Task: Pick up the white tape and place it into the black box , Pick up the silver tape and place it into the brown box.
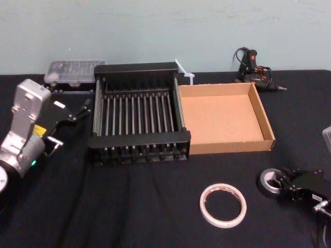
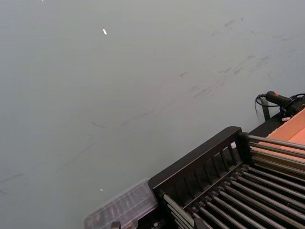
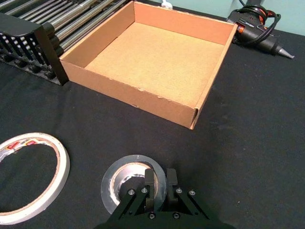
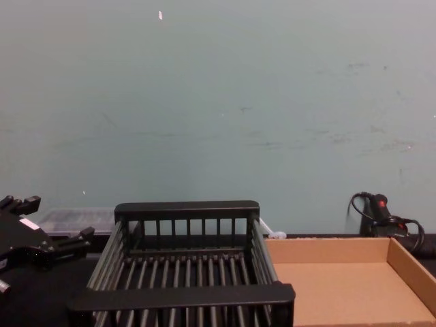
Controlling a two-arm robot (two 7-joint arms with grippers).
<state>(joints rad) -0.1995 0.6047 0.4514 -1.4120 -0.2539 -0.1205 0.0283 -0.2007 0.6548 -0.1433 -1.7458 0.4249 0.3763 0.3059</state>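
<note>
Nearest you, your right pincer (image 3: 160,180) pinches the wall of the silver tape (image 3: 133,160), which lies flat on the table (image 1: 129,206). The white tape (image 3: 63,164) lies beside it. Farther back, the black box (image 1: 139,139) and brown box (image 1: 230,147) touch. Your left pincer (image 1: 83,109) hangs spread, left of the black box.

white tape (image 1: 223,223): 1 | silver tape (image 1: 264,183): 1 | black box (image 1: 139,138): 1 | brown box (image 1: 232,146): 1 | glue gun (image 1: 253,64): 1 | clear case (image 1: 70,72): 1

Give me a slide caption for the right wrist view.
Right gripper pinching the silver tape by its wall on the black table, white tape beside it, brown box beyond.
</note>
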